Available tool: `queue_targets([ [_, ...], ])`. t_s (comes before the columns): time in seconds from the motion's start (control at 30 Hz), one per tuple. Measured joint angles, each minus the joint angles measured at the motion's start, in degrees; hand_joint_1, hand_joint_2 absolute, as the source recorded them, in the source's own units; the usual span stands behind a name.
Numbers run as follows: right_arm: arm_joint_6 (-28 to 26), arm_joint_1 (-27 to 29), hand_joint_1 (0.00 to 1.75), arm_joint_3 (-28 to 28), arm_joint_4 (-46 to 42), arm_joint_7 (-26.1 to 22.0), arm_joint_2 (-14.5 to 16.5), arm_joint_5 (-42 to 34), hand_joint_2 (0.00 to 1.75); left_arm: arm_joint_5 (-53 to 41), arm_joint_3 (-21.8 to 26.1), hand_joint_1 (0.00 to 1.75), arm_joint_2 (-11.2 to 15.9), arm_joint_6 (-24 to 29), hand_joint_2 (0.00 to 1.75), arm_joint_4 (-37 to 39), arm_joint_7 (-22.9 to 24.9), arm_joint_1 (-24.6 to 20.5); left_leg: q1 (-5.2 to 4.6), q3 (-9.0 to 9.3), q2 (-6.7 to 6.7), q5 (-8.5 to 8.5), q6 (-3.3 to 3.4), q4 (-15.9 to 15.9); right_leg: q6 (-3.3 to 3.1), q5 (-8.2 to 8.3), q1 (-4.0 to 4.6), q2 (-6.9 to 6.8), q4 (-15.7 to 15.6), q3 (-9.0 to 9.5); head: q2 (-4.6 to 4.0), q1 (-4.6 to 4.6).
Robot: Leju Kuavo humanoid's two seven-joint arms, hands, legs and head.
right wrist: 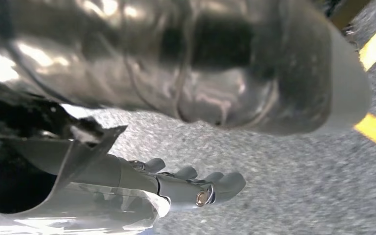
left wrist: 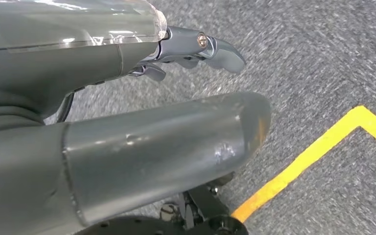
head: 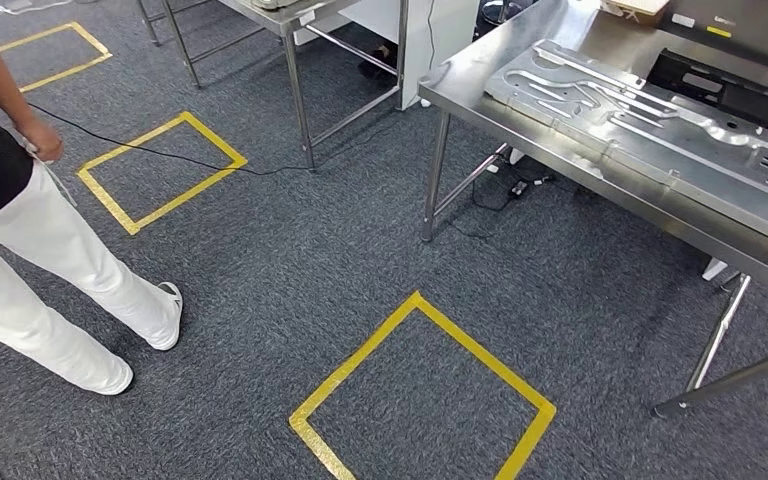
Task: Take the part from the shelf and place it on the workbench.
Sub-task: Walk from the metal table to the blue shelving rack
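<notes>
The part is a long, flat sheet of pressed silver metal with raised ribs, curved channels and small holes. It lies flat on the steel worktop, running lengthwise along it, close to the near edge.

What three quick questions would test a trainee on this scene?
1. True or false: the large embossed silver metal panel lies on the stainless steel workbench.
2. How many yellow tape squares mark the grey carpet in the head view? A one, B three, C five.
3. What does the left hand hold?
Key: 1 true; 2 B; 3 nothing.
</notes>
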Motion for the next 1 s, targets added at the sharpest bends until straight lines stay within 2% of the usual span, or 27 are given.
queue_targets([
  [0.03, 0.0, 0.0, 0.0, 0.0, 0.0, 0.0, 0.0, 0.0, 0.0, 0.0, 0.0, 0.0, -0.1, 0.0, 0.0, 0.0, 0.0, 0.0, 0.05, -0.26, -0.64, 0.03, -0.4, 0.1, -0.23, 0.03, 0.1, 0.52, -0.8, 0.24, 0.0, 0.0],
  [0.1, 0.0, -0.1, 0.0, -0.1, 0.0, 0.0, 0.0, 0.0, 0.0, -0.1, 0.0, 0.0, -0.2, 0.0, 0.0, 0.1, 0.0, 0.0, 0.22, -0.65, -1.75, 0.14, -1.25, 0.1, -0.8, 0.2, 0.14, -0.87, -1.2, 0.45, 0.0, -0.01],
  [0.13, 0.0, -0.1, 0.0, -0.1, 0.0, 0.0, 0.0, 0.0, 0.0, -0.1, 0.0, 0.0, -0.3, 0.0, 0.0, 0.1, 0.0, 0.1, 0.22, -0.9, -1.18, -0.21, -1.55, 0.6, -1.21, 0.36, 0.05, -1.59, -1.5, 0.63, 0.0, -0.01],
  [0.17, 0.0, -0.1, 0.0, -0.1, 0.0, 0.0, 0.0, 0.0, 0.0, -0.1, 0.0, 0.0, -0.3, 0.0, 0.0, 0.1, 0.0, 0.1, 0.19, -1.59, 0.05, -1.19, -1.79, 2.1, -1.59, 0.52, -0.09, -2.4, -1.9, 0.8, 0.0, -0.02],
  [0.23, 0.0, 0.0, 0.0, -0.1, 0.0, 0.0, 0.0, 0.0, 0.0, 0.0, 0.0, 0.0, -0.3, -0.2, 0.0, 0.1, -0.1, 0.0, 0.23, -4.54, 3.44, -4.87, -2.27, 8.3, -2.1, 0.56, -0.07, -4.14, -2.1, 0.93, 0.0, -0.03],
  [0.27, -0.1, 0.1, 0.0, -0.1, 0.0, 0.0, 0.0, 0.0, 0.0, 0.1, 0.0, 0.0, -0.3, -0.5, 0.0, 0.0, -0.1, 0.0, 0.33, -6.42, 4.38, -6.75, -2.55, 12.2, -2.19, 0.47, 0.01, -5.07, -2.1, 0.91, 0.0, -0.03],
  [0.3, -0.2, 0.1, 0.0, 0.0, 0.0, 0.0, 0.0, 0.0, 0.0, 0.3, 0.0, 0.0, -0.4, -0.9, 0.0, 0.0, -0.1, 0.1, 0.43, -7.83, 4.88, -7.86, -2.79, 15.2, -2.21, 0.36, 0.08, -5.98, -2.0, 0.9, 0.0, -0.03],
  [0.33, -0.3, 0.1, 0.0, 0.0, 0.0, 0.0, 0.0, 0.0, 0.0, 0.4, 0.0, 0.0, -0.4, -1.2, 0.0, -0.2, 0.0, 0.2, 0.5, -8.29, 5.13, -7.86, -2.95, 16.4, -2.18, 0.22, 0.12, -6.83, -2.0, 0.92, 0.0, -0.03],
  [0.37, -0.4, 0.0, 0.0, 0.1, 0.0, 0.0, 0.0, 0.0, 0.0, 0.6, 0.0, 0.0, -0.4, -1.6, 0.0, -0.4, 0.0, 0.4, 0.56, -7.69, 5.35, -6.9, -3.02, 15.4, -2.08, 0.07, 0.12, -7.57, -1.9, 0.99, 0.0, -0.03],
  [0.4, -0.5, 0.0, 0.0, 0.2, 0.0, 0.0, 0.0, 0.0, 0.0, 0.7, 0.0, 0.0, -0.3, -1.9, 0.0, -0.7, 0.0, 0.6, 0.6, -5.8, 5.87, -5.06, -2.99, 12.1, -1.94, -0.13, 0.11, -8.28, -1.8, 1.14, 0.0, -0.03],
  [0.43, -0.5, 0.0, 0.0, 0.3, 0.0, 0.0, 0.0, 0.0, 0.0, 0.8, 0.0, 0.0, -0.3, -2.4, 0.0, -1.1, 0.1, 0.7, 0.57, -3.42, 6.99, -3.35, -2.8, 7.7, -1.74, -0.36, 0.13, -8.97, -1.7, 1.35, 0.0, -0.03],
  [0.5, -0.8, 0.0, 0.0, 0.4, 0.0, 0.0, 0.0, 0.0, 0.0, 1.0, 0.0, 0.0, -0.4, -3.4, 0.0, -2.0, 0.4, 0.8, 0.28, 0.11, 8.76, -1.27, -2.21, 1.3, -1.14, -0.85, 0.33, -10.13, -1.6, 1.81, 0.0, -0.03],
  [0.53, -1.3, -0.2, 0.0, 0.6, 0.0, 0.1, 0.0, -0.2, 0.0, 1.1, 0.0, 0.0, -0.4, -4.0, 0.0, -2.5, 0.5, 0.9, 0.12, 0.57, 9.05, -1.17, -1.92, 0.3, -0.84, -0.98, 0.42, -10.58, -1.5, 2.0, 0.0, -0.03],
  [0.6, -2.8, -0.5, 0.0, 1.3, 0.1, 0.2, 0.0, -0.6, 0.0, 1.3, 0.1, 0.0, -0.6, -5.0, 0.0, -3.7, 1.0, 1.3, 0.09, 0.55, 7.97, -1.01, -1.37, 0.1, -0.25, -1.15, 0.51, -11.31, -1.7, 2.37, 0.0, -0.03],
  [0.63, -3.5, -0.7, 0.0, 1.7, 0.2, 0.3, 0.0, -0.9, 0.0, 1.4, 0.2, 0.0, -0.6, -5.5, 0.0, -4.2, 1.2, 1.5, 0.21, 0.68, 7.47, -0.85, -1.06, -0.2, 0.05, -1.49, 0.44, -10.92, -1.5, 2.51, 0.0, -0.02],
  [0.7, -4.3, -0.9, 0.0, 2.4, 0.3, 0.3, 0.0, -1.0, 0.0, 1.7, 0.2, 0.0, -0.8, -6.2, 0.0, -5.2, 1.6, 1.7, 0.52, 1.03, 6.47, -0.41, -0.3, -0.8, 0.48, -3.93, 0.25, -8.32, 1.8, 1.25, 0.0, -0.01],
  [0.73, -4.4, -0.9, 0.0, 2.6, 0.4, 0.2, 0.0, -1.0, 0.0, 1.7, 0.3, 0.0, -0.9, -6.5, 0.0, -5.8, 1.7, 1.8, 0.49, 0.99, 5.96, -0.28, -0.03, -0.9, 0.58, -5.87, 0.1, -6.61, 5.4, -0.39, 0.0, -0.01],
  [0.77, -4.3, -0.9, 0.0, 2.7, 0.4, 0.0, 0.0, -0.8, 0.0, 1.8, 0.3, 0.0, -1.0, -6.9, 0.0, -6.4, 1.9, 1.8, 0.43, 0.87, 5.35, -0.2, 0.15, -0.8, 0.61, -7.76, 0.03, -5.53, 9.4, -2.48, 0.0, -0.01],
  [0.8, -3.9, -0.9, 0.0, 2.8, 0.5, -0.2, 0.0, -0.5, 0.0, 1.8, 0.4, 0.0, -1.1, -7.2, 0.0, -6.9, 2.0, 1.8, 0.35, 0.78, 4.62, -0.18, 0.21, -0.8, 0.65, -8.88, -0.04, -5.05, 12.9, -4.38, 0.0, -0.01],
  [0.83, -3.4, -0.9, 0.0, 2.8, 0.6, -0.3, 0.0, -0.1, 0.0, 1.9, 0.5, 0.0, -1.2, -7.6, 0.0, -7.4, 2.2, 1.9, 0.29, 0.76, 3.83, -0.2, 0.23, -0.7, 0.67, -8.85, -0.07, -4.87, 14.8, -5.57, 0.0, -0.01],
  [0.87, -2.9, -0.9, 0.0, 2.8, 0.6, -0.5, 0.0, 0.2, 0.0, 2.0, 0.6, 0.0, -1.3, -7.8, 0.0, -7.9, 2.3, 2.0, 0.27, 0.78, 3.0, -0.24, 0.21, -0.6, 0.64, -7.55, -0.1, -4.76, 14.4, -5.71, 0.0, -0.01],
  [0.9, -2.6, -0.9, 0.0, 2.7, 0.7, -0.6, 0.0, 0.5, 0.0, 2.0, 0.7, 0.0, -1.4, -8.1, 0.0, -8.4, 2.4, 2.1, 0.26, 0.87, 2.13, -0.3, 0.15, -0.5, 0.54, -5.27, -0.13, -4.44, 11.7, -4.77, 0.0, -0.01],
  [0.93, -2.5, -0.9, 0.0, 2.7, 0.7, -0.7, 0.0, 0.7, 0.0, 2.1, 0.7, 0.0, -1.6, -8.2, 0.0, -8.7, 2.5, 2.1, 0.3, 0.88, 1.31, -0.39, 0.05, -0.4, 0.35, -2.81, -0.16, -3.44, 7.6, -3.2, 0.0, -0.01],
  [0.97, -2.4, -1.0, 0.0, 2.7, 0.8, -0.8, 0.0, 0.8, 0.0, 2.1, 0.8, 0.0, -1.8, -8.3, 0.0, -9.0, 2.5, 2.1, 0.24, 0.83, 0.59, -0.51, -0.16, -0.2, 0.18, -1.04, -0.18, -2.14, 3.8, -1.69, 0.0, -0.01],
  [1.0, -2.4, -1.0, 0.0, 2.6, 0.8, -0.9, 0.0, 0.9, 0.0, 2.1, 0.9, 0.0, -1.9, -8.4, 0.0, -9.3, 2.5, 2.1, 0.25, 0.67, -0.1, -0.57, -0.46, 0.0, 0.02, 0.0, -0.16, -1.1, 1.0, -0.63, 0.0, -0.02],
])
